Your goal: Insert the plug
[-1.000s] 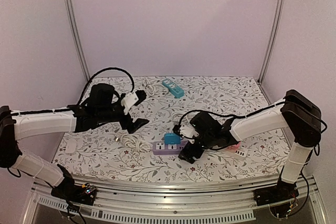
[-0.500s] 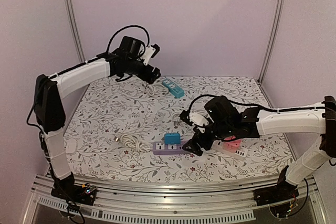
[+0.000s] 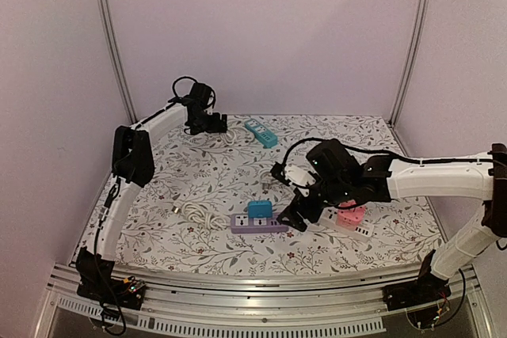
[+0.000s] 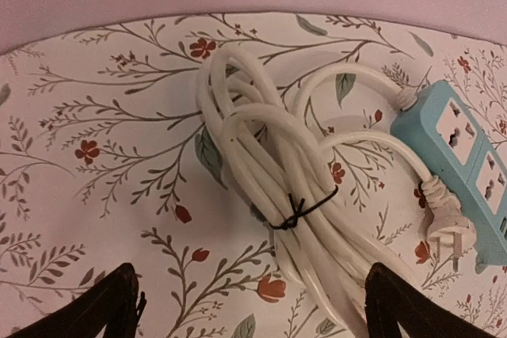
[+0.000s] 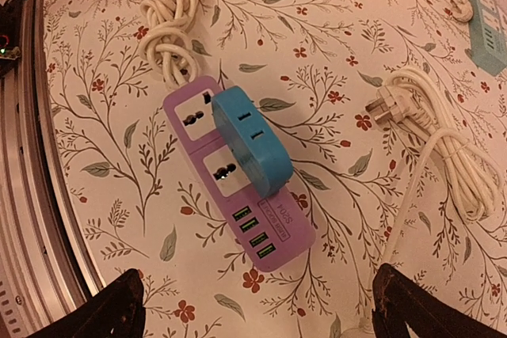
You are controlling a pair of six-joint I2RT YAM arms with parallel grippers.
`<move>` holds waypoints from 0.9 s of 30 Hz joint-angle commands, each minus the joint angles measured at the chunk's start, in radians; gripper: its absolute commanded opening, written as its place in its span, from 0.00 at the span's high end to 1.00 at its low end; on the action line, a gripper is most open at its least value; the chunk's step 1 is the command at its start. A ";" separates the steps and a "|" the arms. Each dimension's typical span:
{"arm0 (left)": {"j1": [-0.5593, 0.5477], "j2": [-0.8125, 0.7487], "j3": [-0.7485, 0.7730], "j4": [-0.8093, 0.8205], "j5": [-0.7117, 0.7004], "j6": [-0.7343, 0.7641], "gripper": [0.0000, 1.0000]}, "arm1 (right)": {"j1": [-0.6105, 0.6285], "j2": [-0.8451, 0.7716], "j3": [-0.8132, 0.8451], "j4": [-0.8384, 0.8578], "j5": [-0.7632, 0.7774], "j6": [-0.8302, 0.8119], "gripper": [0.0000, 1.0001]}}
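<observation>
- Table cover (image 3: 158, 235), one: pale cloth, printed with leafy vines and small red flowers.
- Power strip, white (image 3: 349, 216), one: lying near the right edge.
- Metal uprights, two: left (image 3: 111, 45), right (image 3: 413, 37), at the back corners.
- Lilac wall (image 3: 261, 29), behind.
- Aluminium rail (image 3: 261, 306), along the near edge.

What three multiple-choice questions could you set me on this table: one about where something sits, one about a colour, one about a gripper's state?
1. Where does the blue adapter sit?
A) on the purple power strip
B) on the bare tablecloth
C) in a gripper

2. What colour is the far power strip?
A) black
B) teal
C) red

3. How is the left gripper?
A) shut on a plug
B) shut on a cable
C) open and empty

Answers:
1 A: it lies on top of the purple strip.
2 B: it shows teal in the overhead and left wrist views.
3 C: its fingers stand wide apart above the tied white cable coil.
</observation>
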 commanded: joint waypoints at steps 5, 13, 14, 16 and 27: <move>-0.029 0.135 0.122 0.104 0.176 -0.226 0.04 | 0.001 0.082 0.071 -0.082 0.008 0.033 0.01; -0.065 0.169 0.110 0.120 0.198 -0.271 0.18 | 0.002 0.093 0.072 -0.080 0.015 0.038 0.01; -0.063 0.167 0.109 0.114 0.194 -0.274 0.26 | 0.001 0.092 0.070 -0.081 0.016 0.038 0.01; -0.058 0.156 0.107 0.091 0.178 -0.266 0.50 | 0.003 0.082 0.066 -0.082 0.020 0.039 0.01; 0.057 -0.226 -0.293 -0.085 0.075 -0.050 1.00 | 0.025 0.036 0.071 -0.088 0.051 0.006 0.01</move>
